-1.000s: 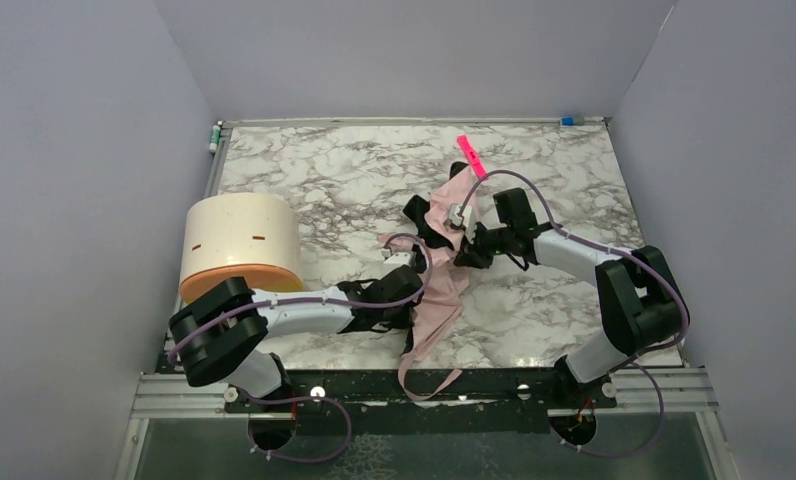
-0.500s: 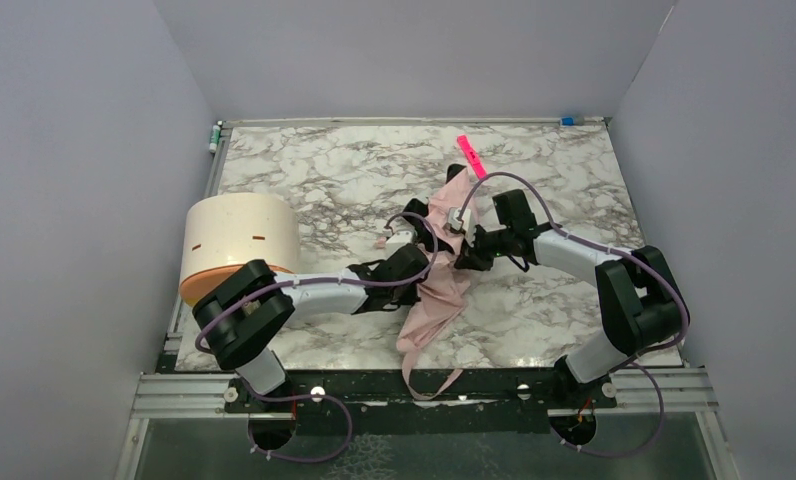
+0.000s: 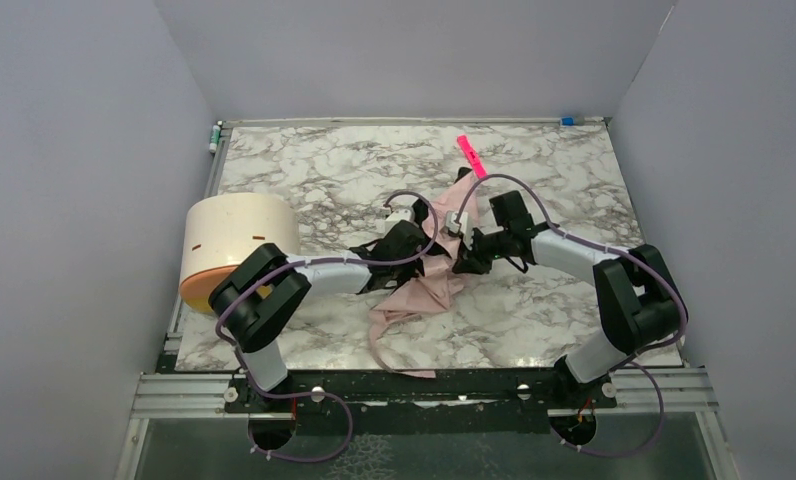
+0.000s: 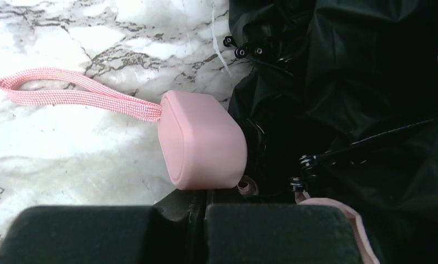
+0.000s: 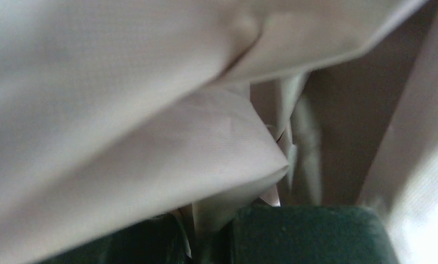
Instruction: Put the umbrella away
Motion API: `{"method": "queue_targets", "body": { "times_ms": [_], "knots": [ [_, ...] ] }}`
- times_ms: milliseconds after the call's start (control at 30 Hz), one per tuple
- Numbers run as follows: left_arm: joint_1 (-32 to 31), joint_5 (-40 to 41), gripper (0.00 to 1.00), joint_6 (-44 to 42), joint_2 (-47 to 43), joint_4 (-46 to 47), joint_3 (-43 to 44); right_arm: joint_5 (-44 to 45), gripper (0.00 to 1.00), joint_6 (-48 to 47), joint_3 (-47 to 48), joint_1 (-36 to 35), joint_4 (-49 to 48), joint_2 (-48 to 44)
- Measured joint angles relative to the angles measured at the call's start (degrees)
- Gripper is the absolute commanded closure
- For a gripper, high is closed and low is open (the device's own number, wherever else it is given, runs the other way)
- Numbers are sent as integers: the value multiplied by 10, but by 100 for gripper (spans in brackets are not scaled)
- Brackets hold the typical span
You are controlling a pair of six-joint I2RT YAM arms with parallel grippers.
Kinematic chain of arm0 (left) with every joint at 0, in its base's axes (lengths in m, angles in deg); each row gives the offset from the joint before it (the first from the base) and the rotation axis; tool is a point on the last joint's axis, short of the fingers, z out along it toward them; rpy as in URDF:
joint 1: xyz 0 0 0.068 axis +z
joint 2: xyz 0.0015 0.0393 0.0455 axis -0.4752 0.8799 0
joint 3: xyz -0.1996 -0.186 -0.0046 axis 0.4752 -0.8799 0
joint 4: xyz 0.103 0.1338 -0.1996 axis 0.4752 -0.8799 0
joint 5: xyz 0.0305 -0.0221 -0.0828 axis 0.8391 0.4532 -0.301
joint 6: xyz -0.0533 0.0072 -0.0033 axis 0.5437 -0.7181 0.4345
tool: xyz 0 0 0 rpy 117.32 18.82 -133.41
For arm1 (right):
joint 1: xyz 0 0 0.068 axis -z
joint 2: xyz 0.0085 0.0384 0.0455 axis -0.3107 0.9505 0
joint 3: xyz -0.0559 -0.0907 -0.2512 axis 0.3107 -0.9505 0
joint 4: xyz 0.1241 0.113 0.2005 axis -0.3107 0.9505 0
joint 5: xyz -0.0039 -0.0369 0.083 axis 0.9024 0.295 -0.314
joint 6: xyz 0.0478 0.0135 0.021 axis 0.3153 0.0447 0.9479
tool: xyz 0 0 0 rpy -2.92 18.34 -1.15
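One crumpled pink-fabric umbrella (image 3: 429,290), rounded handle (image 4: 201,140), woven strap (image 4: 68,96)

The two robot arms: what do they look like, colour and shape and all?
The left arm and right arm match: slim white links between chunky black joint housings, with a thin purple cable looping along each. In the wrist views the left fingers and right fingers are flat, blocky, matte dark pads. No markings are visible.

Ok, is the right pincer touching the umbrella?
Touching. In the right wrist view, pink fabric of the umbrella drops into the narrow gap between the pads of the right pincer, pressed against them.
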Motion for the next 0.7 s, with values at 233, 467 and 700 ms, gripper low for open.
{"method": "queue_targets", "body": {
  "times_ms": [233,467,700],
  "knots": [
    [7,-17,100,-41,9,16,5,18,81,27,11,-10,5,11],
    [11,-23,100,-48,5,47,-12,28,53,121,28,-14,18,20],
    [11,-23,100,-51,3,58,-18,37,19,225,37,-28,31,17]
  ]
}}
